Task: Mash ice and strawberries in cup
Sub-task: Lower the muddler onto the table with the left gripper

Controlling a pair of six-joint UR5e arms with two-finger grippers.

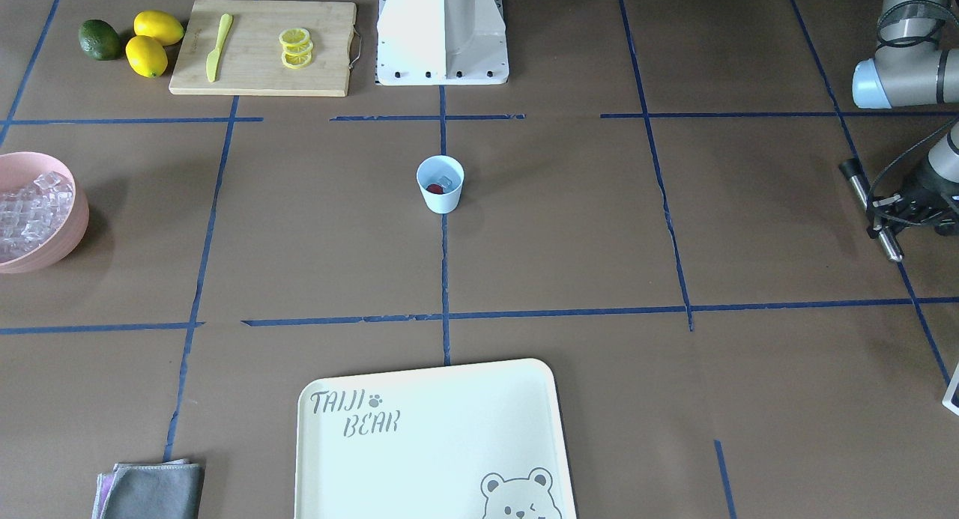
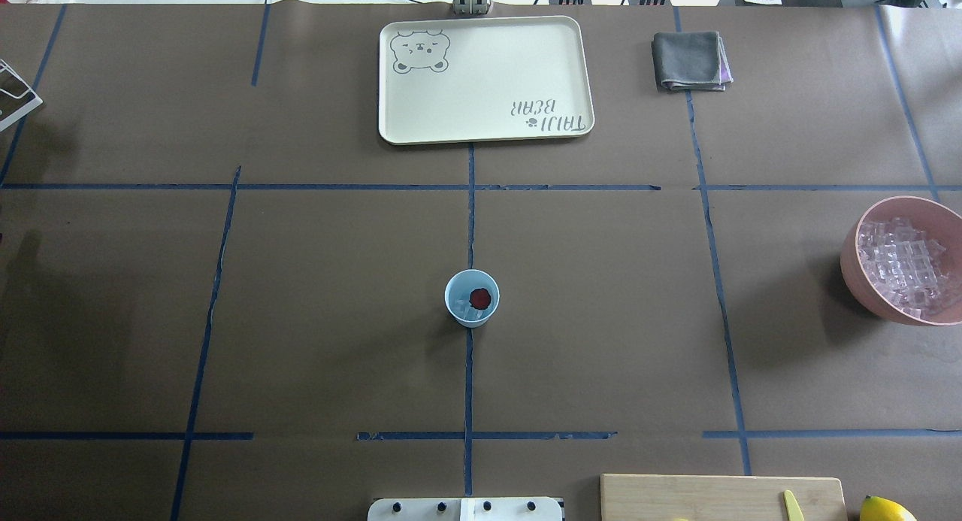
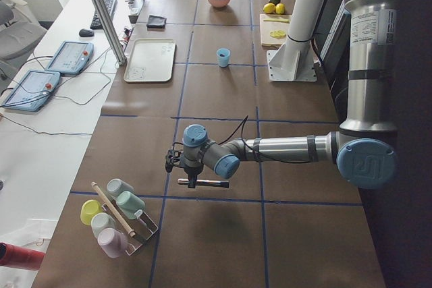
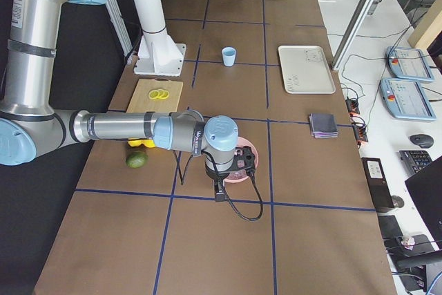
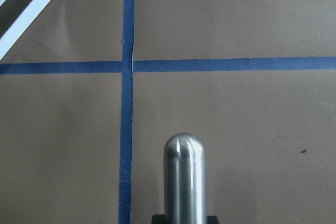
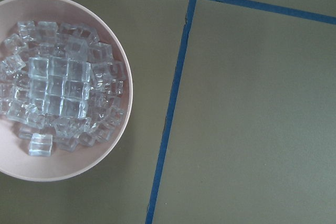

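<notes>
The cup (image 1: 440, 193) sits dead centre of the front view on the brown paper-covered desk (image 1: 569, 227). It's got one bumpy red strawberry (image 2: 480, 298) and a couple of glassy ice cubes (image 2: 462, 307) in the bottom. The left tool (image 1: 876, 216) is way over at the right edge of that view, clamped on a masher (image 1: 888, 242), a smooth steel rod with a rounded tip and a black butt end. So the cup lies well off to the left of the rod in that frame. The rod's long axis runs about flat to the desk rather than pointing down, so my guess is it needs tipping upright before it fits through the cup's mouth. The right tool (image 4: 237, 162) hangs beside the pink bowl (image 2: 853, 273) heaped with more cubes, also well apart from the cup. That one's open, though no fingers show in its wrist view. The cup looks like thin, light, tapered plastic, so I reckon it could skid or tip under a push.
</notes>
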